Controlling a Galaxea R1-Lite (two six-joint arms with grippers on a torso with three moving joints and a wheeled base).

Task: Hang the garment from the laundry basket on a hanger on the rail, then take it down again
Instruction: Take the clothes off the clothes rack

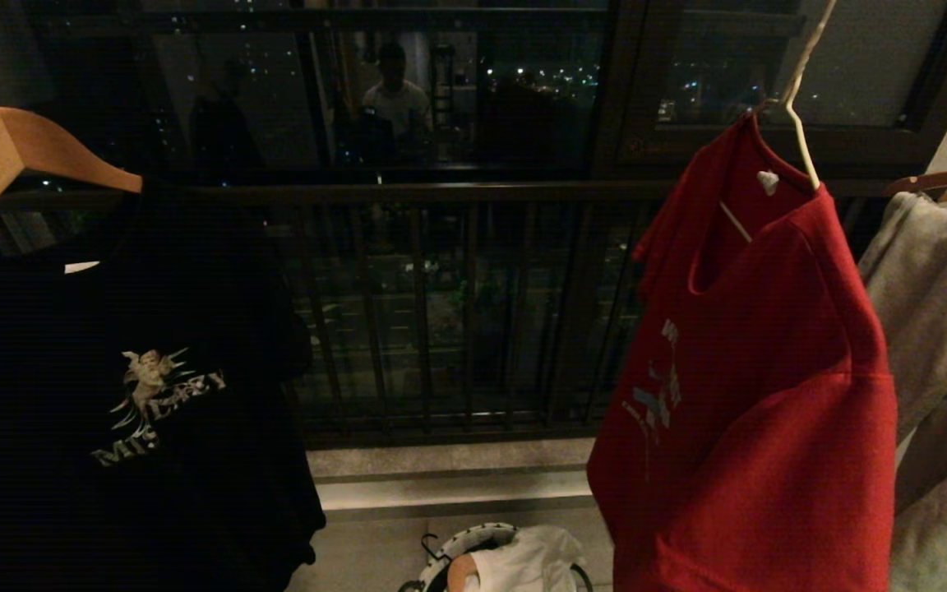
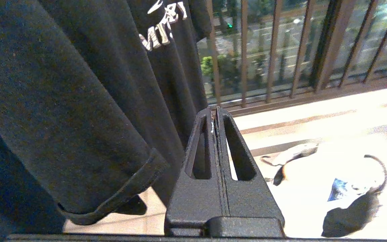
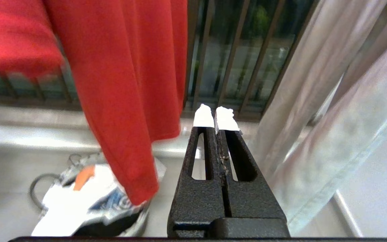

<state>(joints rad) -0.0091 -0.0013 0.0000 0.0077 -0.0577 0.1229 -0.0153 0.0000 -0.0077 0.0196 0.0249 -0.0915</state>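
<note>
You are looking at the red T-shirt hanging on the thin white wire hanger, whose neck is running up out of the top of the head view, so the rail itself is not showing. The shirt is draping with its white chest lettering turned partly sideways. Your right gripper is sitting low with its white-tipped fingers pressed together and holding nothing; the red shirt's hem is hanging just beside it, apart from the fingers, and a pale grey garment is hanging close on its other side. Beyond and below the red hem from that gripper, the laundry basket is standing on the floor with a white cloth in it. Your left gripper is also closed and empty, its two black fingers meeting along their length. The black printed T-shirt is hanging right beside it, sleeve hem nearly level with the fingers, on a tan wooden hanger. Ahead of both grippers, the dark balcony railing is standing past a pale ledge. Neither arm is showing in the head view.
</note>
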